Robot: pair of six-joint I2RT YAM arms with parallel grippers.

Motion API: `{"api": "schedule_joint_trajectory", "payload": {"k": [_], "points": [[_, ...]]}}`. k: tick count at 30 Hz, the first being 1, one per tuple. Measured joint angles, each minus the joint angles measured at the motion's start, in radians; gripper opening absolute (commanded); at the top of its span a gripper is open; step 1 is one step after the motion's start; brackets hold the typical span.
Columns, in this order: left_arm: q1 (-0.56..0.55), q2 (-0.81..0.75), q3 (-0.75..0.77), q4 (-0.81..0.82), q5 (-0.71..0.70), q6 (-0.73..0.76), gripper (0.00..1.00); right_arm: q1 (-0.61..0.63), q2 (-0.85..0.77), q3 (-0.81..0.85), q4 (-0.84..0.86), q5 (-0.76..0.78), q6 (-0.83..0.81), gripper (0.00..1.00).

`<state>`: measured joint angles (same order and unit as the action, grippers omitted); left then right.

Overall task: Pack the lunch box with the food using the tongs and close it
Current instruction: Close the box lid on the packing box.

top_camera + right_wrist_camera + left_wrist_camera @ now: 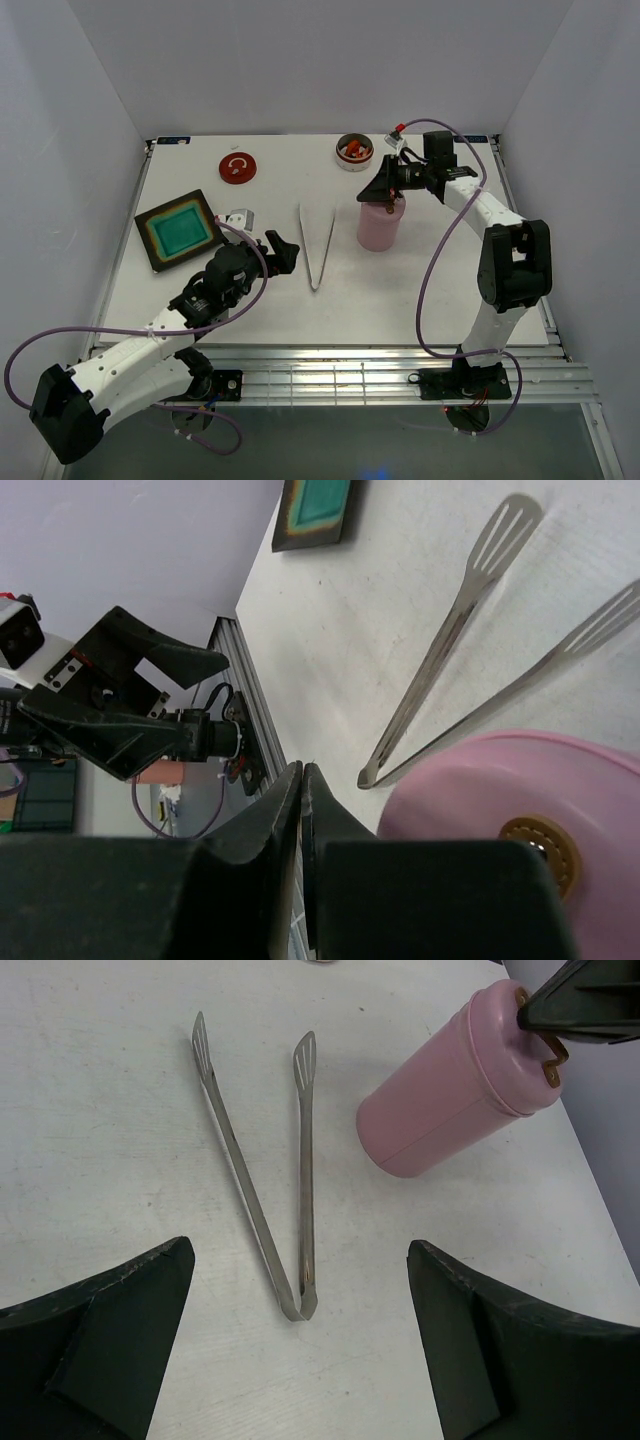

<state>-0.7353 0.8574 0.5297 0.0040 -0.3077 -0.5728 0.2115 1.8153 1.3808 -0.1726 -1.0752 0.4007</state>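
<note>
The tongs (pixel 316 245) lie flat mid-table, a slim silvery V with its joint toward the arms. My left gripper (pixel 283 250) hovers open just left of them. In the left wrist view the joint of the tongs (pixel 262 1175) lies between its wide-spread fingers (pixel 130 1310), untouched. The pink cylindrical lunch box (pixel 381 222) stands upright right of the tongs. My right gripper (pixel 385 190) is shut over its top edge, and nothing shows between the fingertips (pixel 301 767). The food (pixel 354 150), orange and red pieces, sits in a small round bowl at the back.
A black square tray with a teal inside (pixel 179 229) lies at the left. A red round disc (pixel 237 167) lies behind it. The lunch box top (pixel 480 800) carries a brass round fitting (pixel 540 845). White walls close in both sides and the back.
</note>
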Motion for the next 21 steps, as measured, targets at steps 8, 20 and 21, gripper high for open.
{"api": "schedule_joint_trajectory", "payload": {"k": [8,20,21], "points": [[0.000,-0.010,0.000,0.000,0.000,0.000,0.98,0.000,0.000,0.179,-0.113,0.069,-0.024,0.08],[0.000,-0.024,0.000,-0.005,0.000,-0.001,0.98,0.032,0.122,0.187,-0.198,0.178,-0.034,0.08],[0.000,-0.025,0.000,-0.008,-0.001,-0.002,0.98,0.034,0.123,0.190,-0.201,0.184,-0.034,0.08]]}}
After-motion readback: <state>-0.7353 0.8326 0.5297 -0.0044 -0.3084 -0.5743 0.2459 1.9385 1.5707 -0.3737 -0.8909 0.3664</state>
